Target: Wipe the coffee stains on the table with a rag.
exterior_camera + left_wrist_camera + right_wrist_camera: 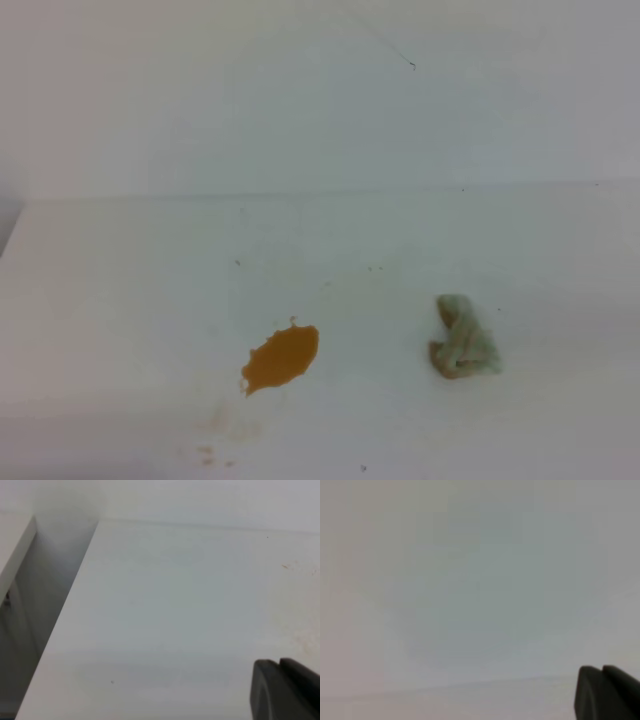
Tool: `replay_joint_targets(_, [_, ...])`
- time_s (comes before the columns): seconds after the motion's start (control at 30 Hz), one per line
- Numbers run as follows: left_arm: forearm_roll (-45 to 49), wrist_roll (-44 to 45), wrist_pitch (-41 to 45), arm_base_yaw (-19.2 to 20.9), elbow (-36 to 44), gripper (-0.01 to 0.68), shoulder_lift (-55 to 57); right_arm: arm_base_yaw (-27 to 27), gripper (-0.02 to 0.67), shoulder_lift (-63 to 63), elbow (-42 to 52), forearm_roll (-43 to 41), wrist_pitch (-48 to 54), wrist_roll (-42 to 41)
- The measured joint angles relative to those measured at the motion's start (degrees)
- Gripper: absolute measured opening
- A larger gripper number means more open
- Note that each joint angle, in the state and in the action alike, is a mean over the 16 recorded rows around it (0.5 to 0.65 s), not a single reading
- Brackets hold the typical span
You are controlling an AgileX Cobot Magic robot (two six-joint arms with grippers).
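Observation:
An orange-brown oval coffee stain (281,358) lies on the white table (120,300), left of centre in the high view, with a faint tan smear and small specks (215,445) just in front of it. The rag (464,338), a bunched wad of pale green and white cloth with brown patches, lies to the stain's right, apart from it. Neither arm shows in the high view. Only a dark corner of my left gripper (282,692) and of my right gripper (605,692) shows in its wrist view, so I cannot tell whether the jaws are open. Nothing is seen held.
A white wall (300,90) rises behind the table. In the left wrist view the table's left edge (60,630) drops into a dark gap beside a white ledge (15,545), and faint tan specks (285,566) mark the surface at right.

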Motion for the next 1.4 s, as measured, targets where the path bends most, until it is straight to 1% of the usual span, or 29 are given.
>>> replay_joint_targets(0.13, [0.0, 0.0, 0.0, 0.0, 0.0, -0.003, 0.0, 0.0, 0.0, 7.5, -7.3, 2.2, 4.2, -3.7])
replay_joint_targets(0.3, [0.0, 0.0, 0.0, 0.0, 0.0, -0.003, 0.0, 0.0, 0.0, 16.4, -14.3, 8.2, 7.2, -9.3])
replay_joint_targets(0.47, [0.0, 0.0, 0.0, 0.0, 0.0, -0.003, 0.0, 0.0, 0.0, 24.5, -18.3, 16.1, 9.7, -16.7])
replay_joint_targets(0.63, [0.0, 0.0, 0.0, 0.0, 0.0, -0.002, 0.0, 0.1, 0.0, 34.2, -21.0, 23.8, 14.2, -24.3])
replay_joint_targets(0.87, [0.0, 0.0, 0.0, 0.0, 0.0, -0.002, 0.0, 1.7, 0.019, 51.4, -27.5, 28.6, 24.0, -33.3])
replay_joint_targets(0.97, [0.0, 0.0, 0.0, 0.0, 0.0, -0.002, 0.0, 3.6, 0.051, 58.6, -31.5, 28.9, 27.7, -34.7])
replay_joint_targets(1.07, [0.0, 0.0, 0.0, 0.0, 0.0, -0.002, 0.0, 6.1, 0.099, 65.1, -35.6, 28.1, 30.1, -34.1])
replay_joint_targets(1.3, [0.0, 0.0, 0.0, 0.0, 0.0, -0.002, 0.0, 13.0, 0.238, 77.6, -44.1, 23.0, 32.7, -29.6])
replay_joint_targets(1.4, [0.0, 0.0, 0.0, 0.0, 0.0, -0.002, 0.0, 15.7, 0.287, 81.8, -46.7, 19.9, 32.5, -26.6])
